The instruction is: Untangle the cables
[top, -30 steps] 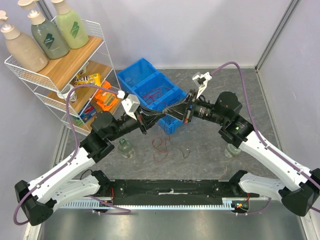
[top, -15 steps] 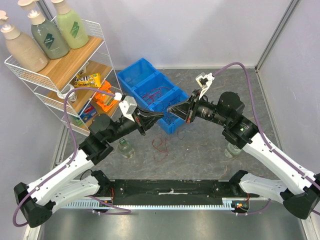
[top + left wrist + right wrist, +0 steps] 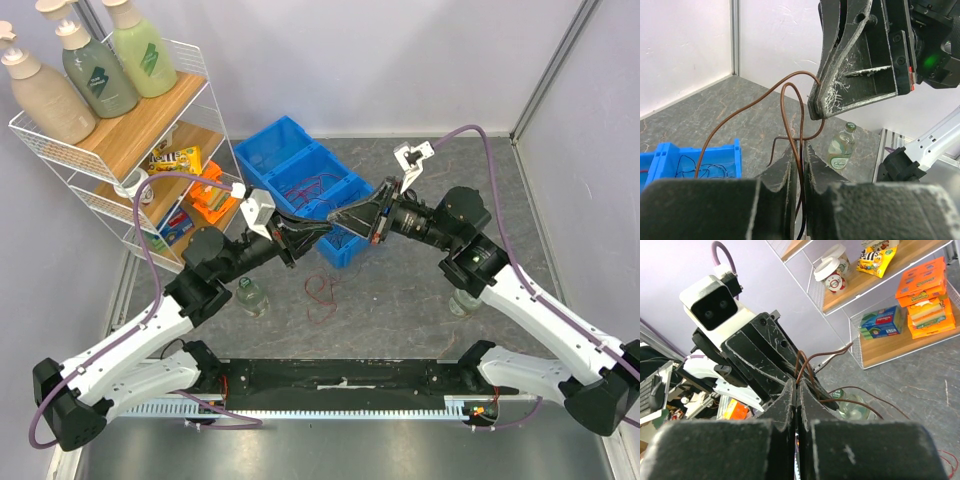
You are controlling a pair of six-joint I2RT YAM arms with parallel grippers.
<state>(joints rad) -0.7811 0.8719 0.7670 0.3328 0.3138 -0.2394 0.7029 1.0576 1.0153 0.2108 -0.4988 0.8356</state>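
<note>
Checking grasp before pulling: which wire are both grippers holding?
The brown wire, pinched between the left gripper and right gripper in mid-air; the red loop lies on the table, other wires sit in the blue bin.

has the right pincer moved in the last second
Yes, a little. In the top view the right pincer stays at about the same spot over the blue bin, but it has risen slightly.
</note>
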